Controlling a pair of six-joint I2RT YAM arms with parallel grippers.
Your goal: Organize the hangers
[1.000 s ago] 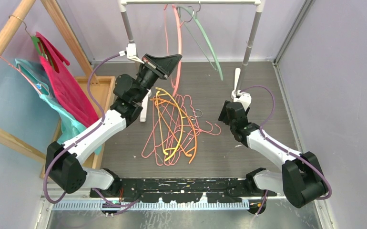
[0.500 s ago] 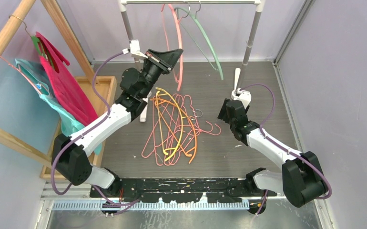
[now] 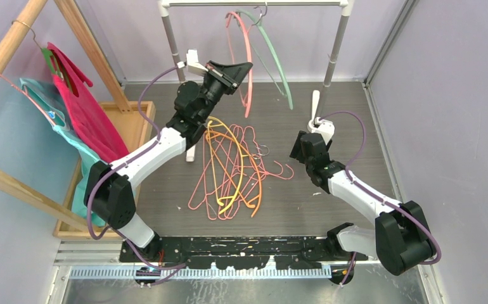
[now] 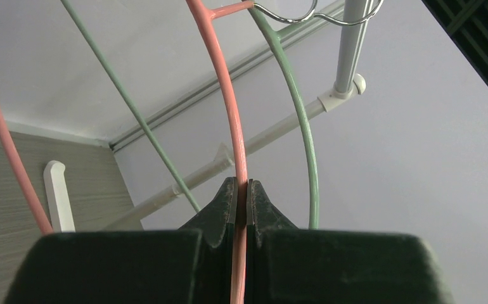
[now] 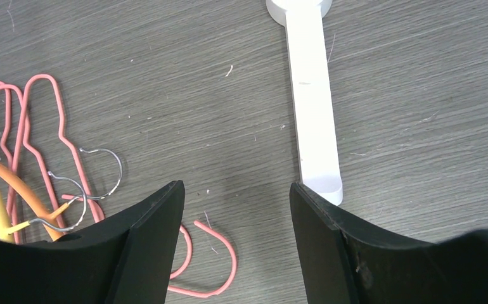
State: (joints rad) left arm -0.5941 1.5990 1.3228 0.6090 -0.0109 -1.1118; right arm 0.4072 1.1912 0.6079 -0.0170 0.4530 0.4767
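Left gripper [image 4: 242, 190], clenched on pink hanger [image 4: 229, 107], has shifted it right beside grey-green hanger [image 4: 301, 126]; release likely next. Right gripper [image 5: 235, 190] open.

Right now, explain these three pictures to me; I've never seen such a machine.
Two robot arms are bolted to a table. The wide picture looks down from above; the other two come from a camera on each wrist. The left pincer is shut on a pink hanger, up by the rail beside a green hanger. The right pincer is open and empty, over the table. A pile of pink, orange and yellow hangers lies on the table between the arms.
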